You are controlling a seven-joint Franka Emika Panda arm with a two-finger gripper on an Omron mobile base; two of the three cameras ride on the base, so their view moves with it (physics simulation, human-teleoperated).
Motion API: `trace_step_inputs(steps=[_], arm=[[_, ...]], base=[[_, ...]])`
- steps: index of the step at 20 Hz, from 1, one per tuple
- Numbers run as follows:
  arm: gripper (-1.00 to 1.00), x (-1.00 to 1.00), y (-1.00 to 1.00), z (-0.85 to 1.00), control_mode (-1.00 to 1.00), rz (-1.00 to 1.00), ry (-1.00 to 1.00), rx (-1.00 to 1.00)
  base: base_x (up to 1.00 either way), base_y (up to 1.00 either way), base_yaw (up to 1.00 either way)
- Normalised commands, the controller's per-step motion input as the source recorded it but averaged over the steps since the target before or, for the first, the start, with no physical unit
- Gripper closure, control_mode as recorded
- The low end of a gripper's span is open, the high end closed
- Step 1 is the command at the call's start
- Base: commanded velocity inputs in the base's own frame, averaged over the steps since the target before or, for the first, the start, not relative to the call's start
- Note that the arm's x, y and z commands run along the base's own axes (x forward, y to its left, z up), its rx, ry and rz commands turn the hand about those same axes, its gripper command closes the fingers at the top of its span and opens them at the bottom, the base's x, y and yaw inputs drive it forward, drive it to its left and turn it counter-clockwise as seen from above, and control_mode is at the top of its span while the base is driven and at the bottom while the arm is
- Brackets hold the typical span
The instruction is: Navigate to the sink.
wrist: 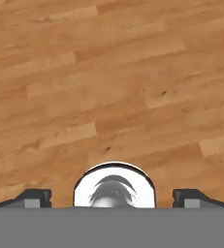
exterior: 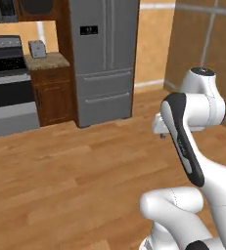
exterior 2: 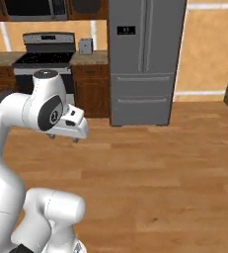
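The sink is out of view. My gripper (wrist: 114,198) hangs over bare wooden floor (wrist: 108,87) and points down at it. Its two dark fingertips (wrist: 33,197) stand far apart at the bottom of the hand view, open, with nothing between them. The arm is folded above the base, with the hand (exterior 2: 70,123) held low in front of it. The same hand (exterior: 159,126) shows beside the dark elbow link in the left base view.
A tall grey fridge (exterior: 104,58) stands ahead against the far wall. Left of it is a brown cabinet (exterior: 53,95) with a small toaster (exterior: 37,48) on its counter, then a steel stove (exterior: 7,83). A tan panelled wall (exterior: 207,44) runs along the right. Open floor (exterior 2: 160,168) lies between.
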Motion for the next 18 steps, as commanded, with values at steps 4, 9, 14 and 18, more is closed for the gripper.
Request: trace_step_inputs(steps=[4, 9, 14, 18], arm=[[-1.0, 0.0, 0.0, 0.0, 1.0, 0.0, 0.0, 0.0], [-1.0, 0.0, 0.0, 0.0, 1.0, 0.0, 0.0, 0.0], [-1.0, 0.0, 0.0, 0.0, 1.0, 0.0, 0.0, 0.0], [-1.0, 0.0, 0.0, 0.0, 1.0, 0.0, 0.0, 0.0]], base=[[0.68, 0.07, 0.86], [0.89, 0.02, 0.8], [1.0, 0.0, 0.72], [1.0, 0.01, 0.66]])
